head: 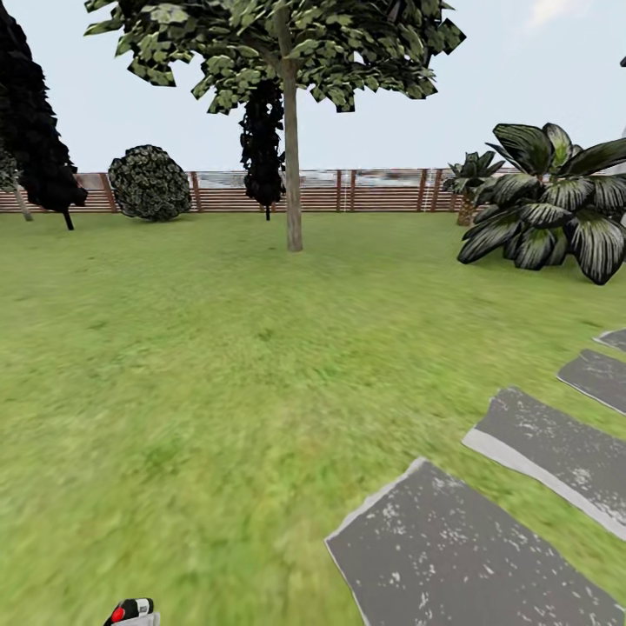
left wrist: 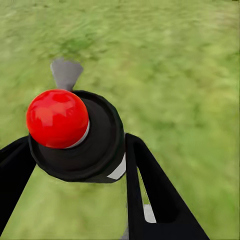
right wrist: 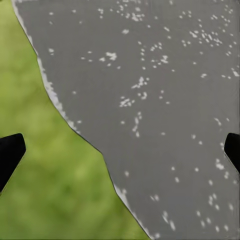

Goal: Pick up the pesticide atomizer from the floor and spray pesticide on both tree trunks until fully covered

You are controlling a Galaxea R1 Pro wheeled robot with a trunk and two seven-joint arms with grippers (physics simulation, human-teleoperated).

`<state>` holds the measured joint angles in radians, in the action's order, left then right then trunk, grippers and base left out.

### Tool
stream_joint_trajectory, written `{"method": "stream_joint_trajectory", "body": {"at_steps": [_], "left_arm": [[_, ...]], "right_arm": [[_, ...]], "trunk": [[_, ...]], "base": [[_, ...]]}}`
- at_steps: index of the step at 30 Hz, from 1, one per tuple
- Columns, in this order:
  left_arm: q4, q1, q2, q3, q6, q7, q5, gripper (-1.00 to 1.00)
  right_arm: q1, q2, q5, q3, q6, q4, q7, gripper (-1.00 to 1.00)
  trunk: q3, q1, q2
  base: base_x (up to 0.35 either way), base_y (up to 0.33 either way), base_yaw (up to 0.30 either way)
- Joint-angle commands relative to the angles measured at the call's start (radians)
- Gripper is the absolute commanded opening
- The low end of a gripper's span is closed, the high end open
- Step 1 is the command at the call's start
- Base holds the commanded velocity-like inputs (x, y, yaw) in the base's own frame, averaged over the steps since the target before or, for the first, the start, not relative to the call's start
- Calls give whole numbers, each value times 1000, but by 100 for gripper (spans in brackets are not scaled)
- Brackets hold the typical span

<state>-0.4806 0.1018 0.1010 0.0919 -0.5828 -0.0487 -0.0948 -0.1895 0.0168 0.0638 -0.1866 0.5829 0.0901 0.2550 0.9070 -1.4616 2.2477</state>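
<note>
The pesticide atomizer (left wrist: 75,135), a dark bottle with a round red top and a white label, sits between the black fingers (left wrist: 150,185) of my left gripper (left wrist: 75,150), which is shut on it above the grass. Its red top (head: 119,615) peeks in at the bottom edge of the head view. One tree stands ahead across the lawn, its bare grey-tan trunk (head: 293,174) rising to a ragged green crown (head: 278,43). My right gripper (right wrist: 120,150) is open and holds nothing, its fingertips far apart over a grey stone slab (right wrist: 160,100) and grass.
Grey paving slabs (head: 452,556) run along the lower right of the lawn. Large-leafed plants (head: 556,209) stand at the right. A round bush (head: 149,183), black narrow trees (head: 35,130) and the reddish slat fence (head: 382,193) line the far edge.
</note>
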Motion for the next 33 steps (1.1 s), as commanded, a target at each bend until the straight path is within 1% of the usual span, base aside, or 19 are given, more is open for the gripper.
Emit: {"method": "stream_joint_trajectory", "body": {"at_steps": [1,33], "left_arm": [[0,1,0,-3,-3,1,-9,-100],[0,1,0,-3,-3,0,-8,-100]], "right_arm": [[-1,0,7,-5,0,-1,10,100],[-1,0,7,-5,0,-1,10,100]], "trunk": [[1,0,0],[1,0,0]], "base": [[341,0,0],[341,0,0]]}}
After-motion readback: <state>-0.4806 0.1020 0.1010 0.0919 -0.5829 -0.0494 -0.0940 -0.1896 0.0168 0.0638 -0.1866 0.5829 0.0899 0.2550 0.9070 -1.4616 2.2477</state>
